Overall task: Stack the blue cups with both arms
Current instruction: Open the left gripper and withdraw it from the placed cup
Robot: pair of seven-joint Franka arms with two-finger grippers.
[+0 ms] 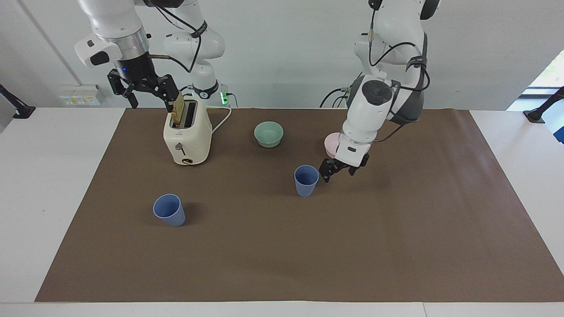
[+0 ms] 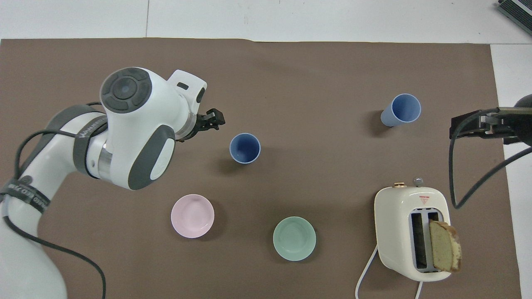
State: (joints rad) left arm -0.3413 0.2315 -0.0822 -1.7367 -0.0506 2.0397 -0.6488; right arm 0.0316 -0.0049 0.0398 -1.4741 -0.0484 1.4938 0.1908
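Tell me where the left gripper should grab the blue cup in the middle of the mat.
Probably the rim: the cup stands upright, mouth open. Come from above, one finger inside, one outside, on the side facing the left gripper, which hangs just beside it.

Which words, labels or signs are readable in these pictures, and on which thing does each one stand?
"WANJEED": my partial reading of the white print on the grey band of the left arm; uncertain.
More white print on the strap nearer that arm's base: too blurred to read.
Red triangle sign on top of the toaster: its text is too small to read.
Cups, bowls, mat: no text seen.
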